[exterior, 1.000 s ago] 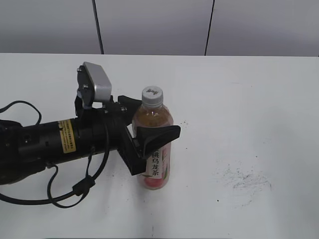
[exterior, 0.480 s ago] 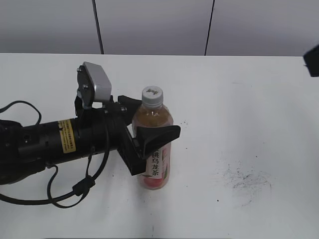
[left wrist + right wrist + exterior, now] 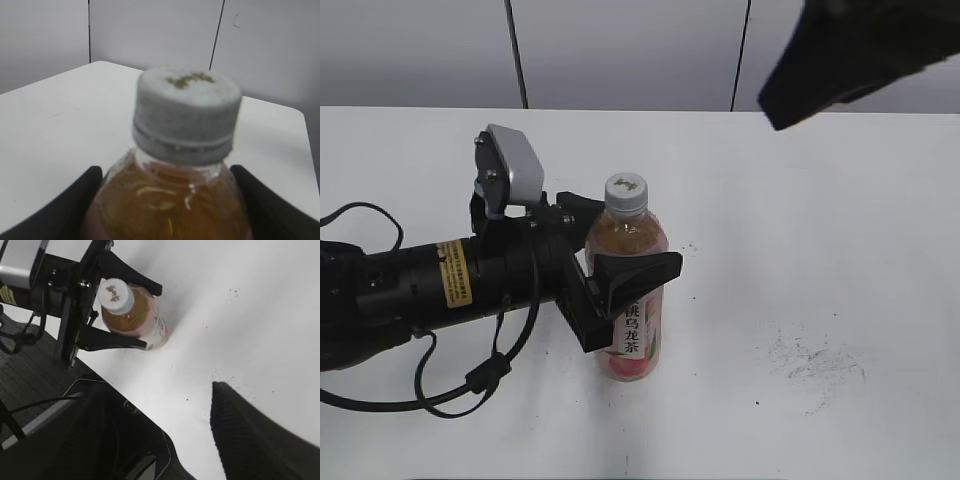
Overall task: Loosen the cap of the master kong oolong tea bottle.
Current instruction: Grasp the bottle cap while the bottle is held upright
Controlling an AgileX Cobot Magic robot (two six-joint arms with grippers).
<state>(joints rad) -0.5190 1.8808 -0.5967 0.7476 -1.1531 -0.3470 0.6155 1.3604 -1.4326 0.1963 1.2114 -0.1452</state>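
We clamped our left gripper [image 3: 620, 262] around the clear amber tea bottle [image 3: 632, 330] to brace it, leaving its white-grey screw cap [image 3: 626, 191] free for our spread right gripper [image 3: 165, 440].

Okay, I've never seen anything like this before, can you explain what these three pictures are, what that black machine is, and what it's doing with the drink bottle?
It is a robot with two arms, each ending in jaws and carrying a small camera at its wrist. One picture looks at the white table from outside; the other two come from those wrist cameras.

The left gripper reaches in from the left, its jaws closed around the upright tea bottle just below the shoulder, steadying it. Its own camera looks up close at the grey-white cap, which sits on the bottle with nothing touching it.

The right gripper is the dark shape at the top right, above the table. Its jaws are open and hold nothing; its camera looks down on the bottle from a distance.
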